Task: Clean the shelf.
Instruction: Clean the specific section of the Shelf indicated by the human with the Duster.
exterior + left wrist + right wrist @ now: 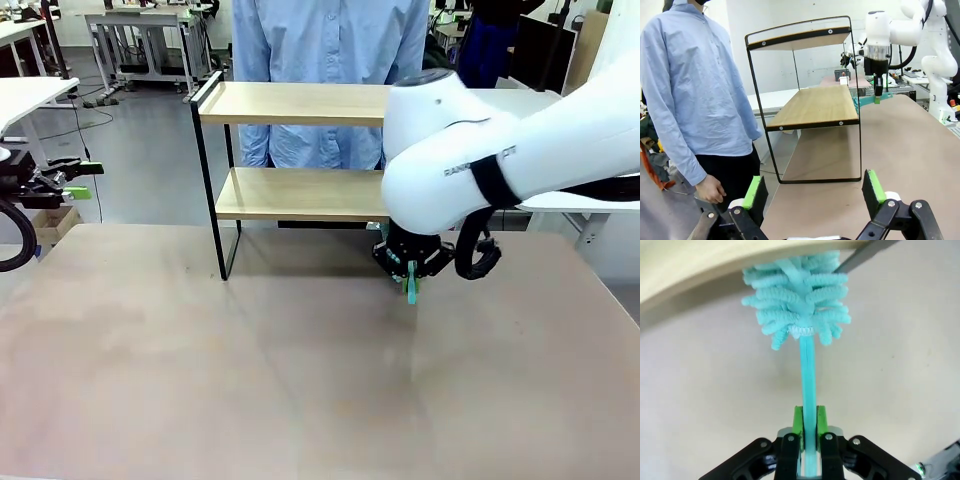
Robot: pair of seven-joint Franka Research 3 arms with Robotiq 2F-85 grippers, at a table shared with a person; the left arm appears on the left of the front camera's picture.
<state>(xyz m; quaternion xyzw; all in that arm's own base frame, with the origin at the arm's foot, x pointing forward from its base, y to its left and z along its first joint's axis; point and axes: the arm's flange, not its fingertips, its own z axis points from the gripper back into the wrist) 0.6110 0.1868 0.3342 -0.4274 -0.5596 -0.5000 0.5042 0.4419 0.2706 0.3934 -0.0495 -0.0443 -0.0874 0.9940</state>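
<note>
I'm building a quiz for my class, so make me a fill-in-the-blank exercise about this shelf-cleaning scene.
The right claw grips the teal duster by its ____.
The left claw stands ____.
The shelf has ____ wooden boards.
The person behind the shelf wears a light ____ shirt.
Missing words: handle; open; two; blue.

Your front camera sits on the robot's side of the table [200, 380], looking across it at the shelf [300, 105] and the person [330, 40] behind. Your left wrist camera looks past the left gripper [815, 195] from off the table's end, far enough back to hold the whole shelf (seen end-on) and the right arm [890, 32], both shared with the front view. Your right wrist camera sits close, facing the duster [797, 295] at the shelf's lower board.
</note>
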